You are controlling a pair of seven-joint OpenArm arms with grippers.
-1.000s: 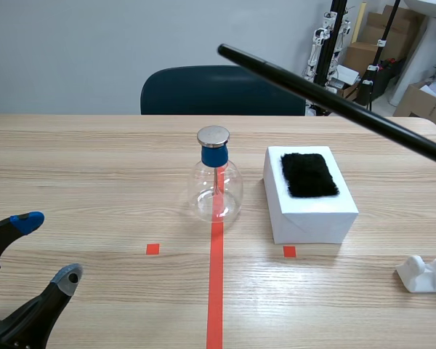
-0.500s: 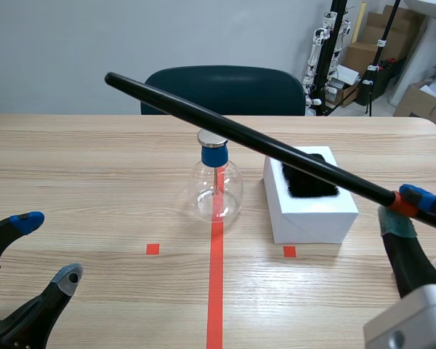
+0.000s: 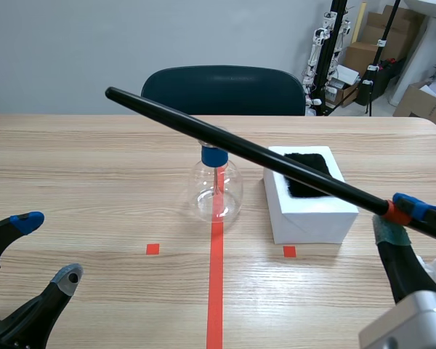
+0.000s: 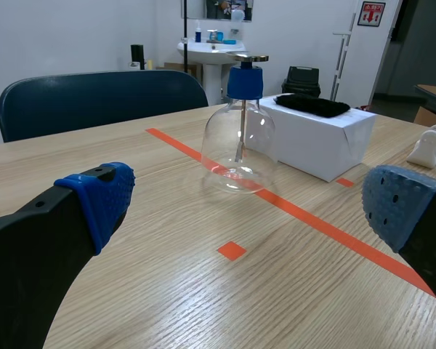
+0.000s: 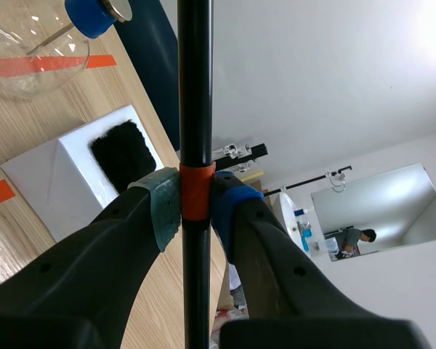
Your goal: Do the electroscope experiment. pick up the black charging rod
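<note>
In the scene view, the long black charging rod is off the bench. It slants through the air from far left to near right, where the right jaws pinch it at its orange band. It crosses just in front of the blue-stoppered clear glass flask electroscope. I judge the pick-up is done; the long free end will lever, so the hold should be firm and the tip kept off the flask. To the right stands a white box with a black fur patch.

In the left wrist view, the left jaws are spread wide around nothing, with the flask ahead.

In the right wrist view, the pads press the rod from both sides.
</note>
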